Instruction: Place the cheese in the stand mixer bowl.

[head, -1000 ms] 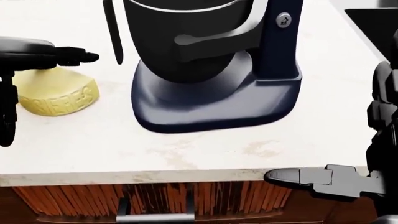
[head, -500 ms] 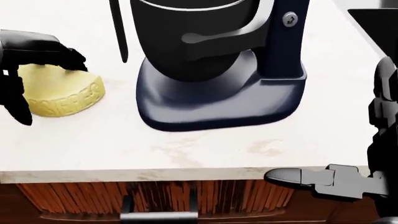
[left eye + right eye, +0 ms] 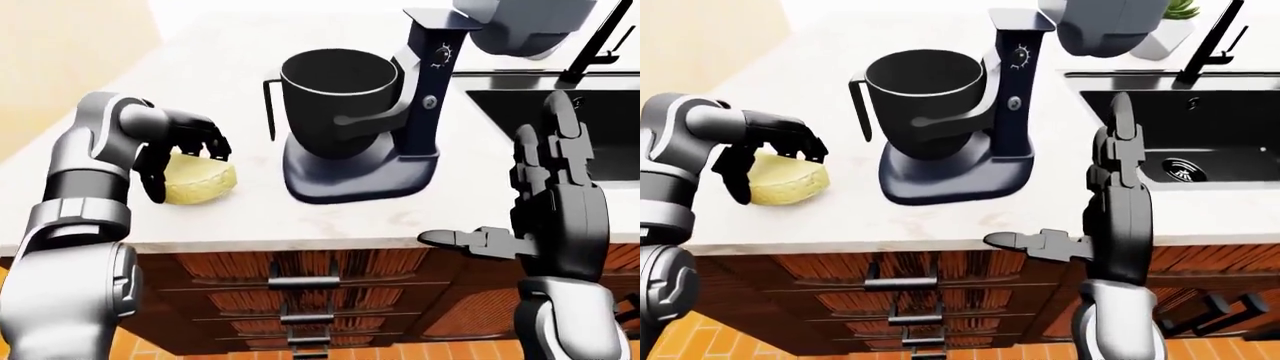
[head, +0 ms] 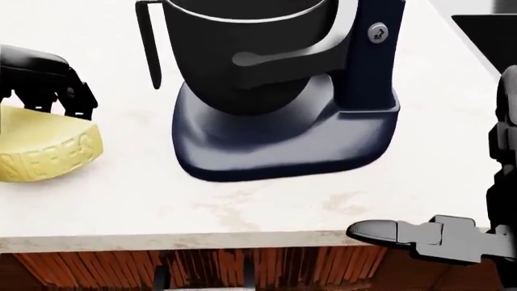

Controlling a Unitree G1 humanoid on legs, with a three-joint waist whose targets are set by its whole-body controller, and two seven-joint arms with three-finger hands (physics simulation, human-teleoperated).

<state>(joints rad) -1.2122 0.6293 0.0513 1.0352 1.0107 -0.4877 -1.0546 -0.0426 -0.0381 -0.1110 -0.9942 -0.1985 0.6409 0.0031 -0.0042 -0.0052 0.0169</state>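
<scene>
Cheese is the goal, but going from large to small: the counter (image 3: 330, 225) carries the stand mixer (image 3: 400, 112), whose bowl (image 3: 335, 94) stands empty. The cheese (image 3: 200, 180) lies near the counter's left edge. The left hand (image 3: 185, 146) curls over it, grasp already closed; next it must carry it to the bowl. The right hand (image 3: 545, 217) hangs released.

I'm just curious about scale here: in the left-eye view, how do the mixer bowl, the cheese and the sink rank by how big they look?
1. Sink, largest, though the right hand and the picture's edge hide much of it.
2. Bowl.
3. Cheese, smallest, partly under the left hand.
</scene>
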